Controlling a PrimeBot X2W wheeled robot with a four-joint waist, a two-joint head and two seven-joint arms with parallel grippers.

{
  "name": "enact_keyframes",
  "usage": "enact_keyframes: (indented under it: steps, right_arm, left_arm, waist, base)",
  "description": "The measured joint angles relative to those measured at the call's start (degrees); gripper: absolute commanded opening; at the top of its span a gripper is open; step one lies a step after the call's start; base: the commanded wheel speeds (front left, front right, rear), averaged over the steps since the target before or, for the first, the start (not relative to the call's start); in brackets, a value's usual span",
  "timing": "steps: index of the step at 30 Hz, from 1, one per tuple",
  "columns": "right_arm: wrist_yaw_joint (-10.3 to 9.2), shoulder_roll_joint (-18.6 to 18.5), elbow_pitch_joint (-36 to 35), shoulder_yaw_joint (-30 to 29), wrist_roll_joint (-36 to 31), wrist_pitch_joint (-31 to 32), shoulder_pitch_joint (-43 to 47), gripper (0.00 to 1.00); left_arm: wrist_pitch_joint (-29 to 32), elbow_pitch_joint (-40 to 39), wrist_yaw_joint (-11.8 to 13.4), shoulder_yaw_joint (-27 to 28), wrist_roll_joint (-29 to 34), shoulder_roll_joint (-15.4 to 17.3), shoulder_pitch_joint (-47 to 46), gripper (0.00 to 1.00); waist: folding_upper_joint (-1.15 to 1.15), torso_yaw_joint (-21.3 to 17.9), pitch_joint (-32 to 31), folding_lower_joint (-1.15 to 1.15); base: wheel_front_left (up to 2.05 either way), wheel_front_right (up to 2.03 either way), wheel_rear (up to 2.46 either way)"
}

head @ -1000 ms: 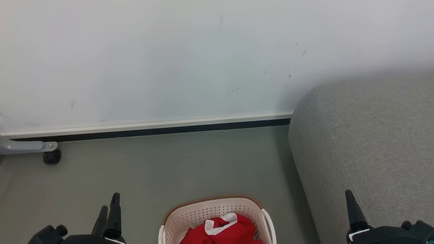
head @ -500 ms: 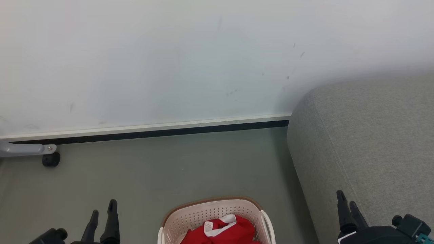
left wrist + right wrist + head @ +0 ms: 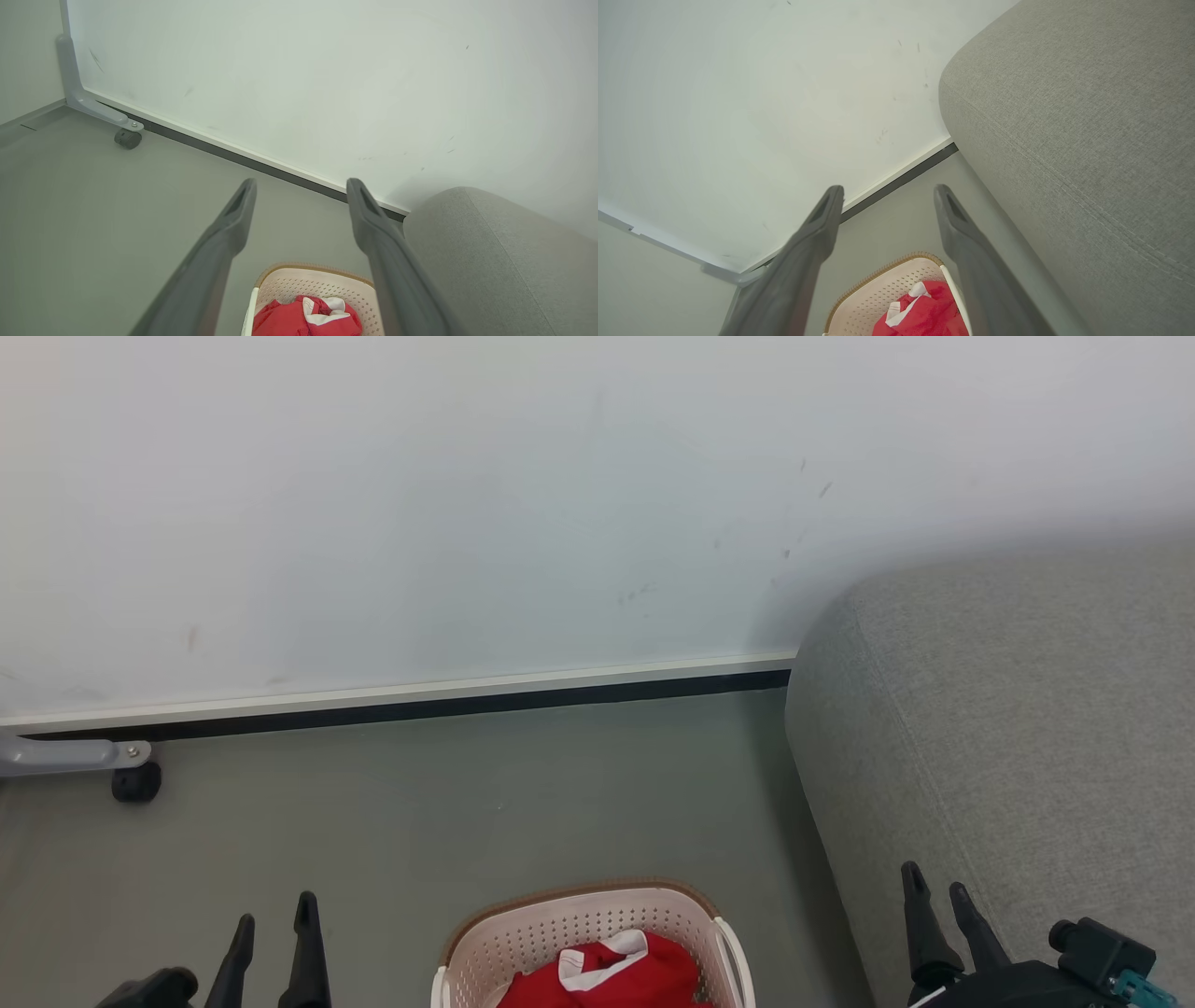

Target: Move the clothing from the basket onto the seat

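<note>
Both my left end effector [image 3: 274,909], lower left, and right end effector [image 3: 934,880], lower right, now stand released, spread as wide as a second ago, ready I judge for the bright red white-trimmed clothing [image 3: 616,975] lying bottom centre in the cream perforated plastic basket [image 3: 579,891] beside the light-grey fabric seat [image 3: 1008,728].

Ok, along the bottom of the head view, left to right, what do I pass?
Left gripper → basket → right gripper; clothing and seat overlap these, so left out.
</note>
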Motion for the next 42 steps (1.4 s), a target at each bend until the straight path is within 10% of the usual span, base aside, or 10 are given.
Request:
enact_keyframes:
  steps: [42]
  right_arm:
    - [-2.53,-2.4,0.4,8.8,-28.2,-7.6,0.8,1.0]
  left_arm:
    - [-7.5,0.6,4.0,0.2,28.1,0.8,4.4,1.0]
  waist:
    - [0.0,-1.1,-1.2,0.0]
  base:
    - [0.0,0.0,0.0]
